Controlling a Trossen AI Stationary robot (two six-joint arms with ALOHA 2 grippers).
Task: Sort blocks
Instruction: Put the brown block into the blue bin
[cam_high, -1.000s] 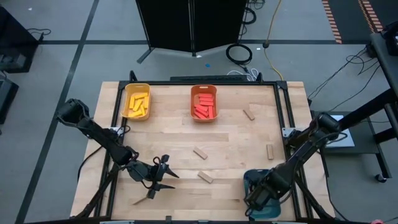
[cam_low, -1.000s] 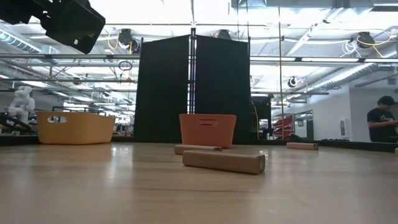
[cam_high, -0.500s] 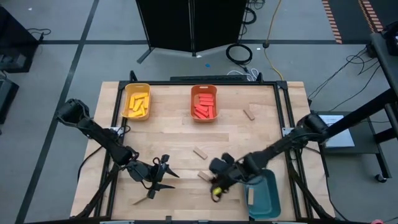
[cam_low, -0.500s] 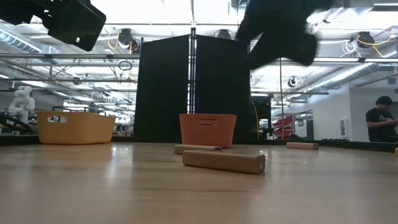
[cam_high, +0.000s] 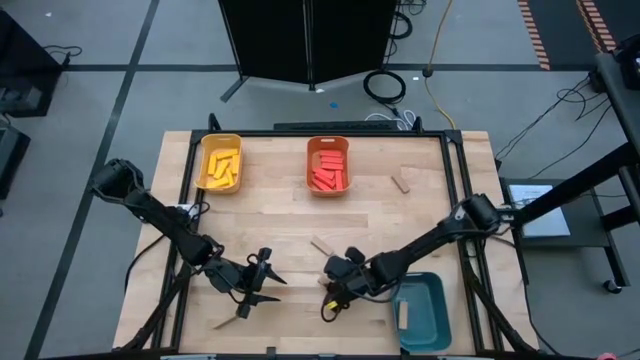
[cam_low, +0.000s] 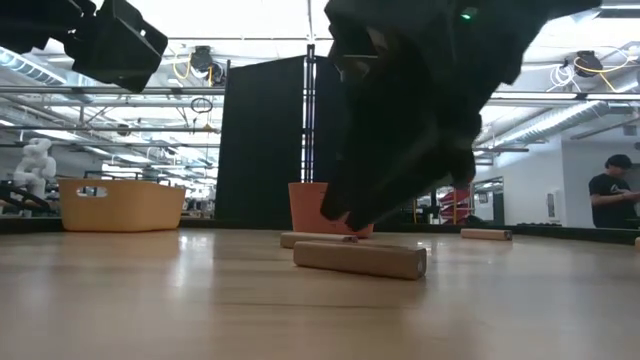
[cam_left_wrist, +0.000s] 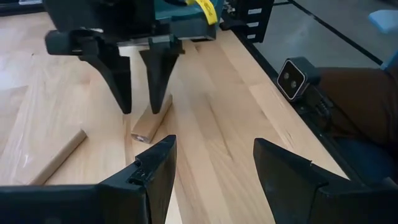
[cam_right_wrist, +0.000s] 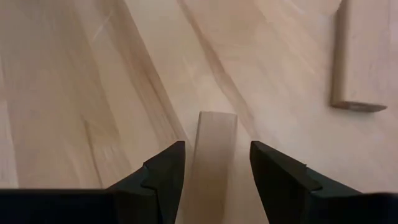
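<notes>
My right gripper (cam_high: 333, 287) is open and slants down over a tan block (cam_right_wrist: 217, 127) lying flat on the table near the middle front. One finger stands on either side of the block, which runs along between them (cam_left_wrist: 151, 122). I see no touch. My left gripper (cam_high: 270, 288) waits open at the front left, above the table. Other tan blocks lie flat on the table: one (cam_high: 322, 245) just behind the right gripper, one (cam_high: 402, 182) at the far right, one (cam_high: 225, 322) by the left gripper.
A yellow bin (cam_high: 220, 163) with yellow blocks and an orange bin (cam_high: 328, 165) with red blocks stand at the far edge. A teal bin (cam_high: 422, 310) with a tan block inside stands at the front right. My right arm stretches across the table's right half.
My right gripper has swung from above the teal bin toward the table's left, sunk and tipped down, and now stands over the tan block near the middle front. The bin shows uncovered, with a tan block inside.
</notes>
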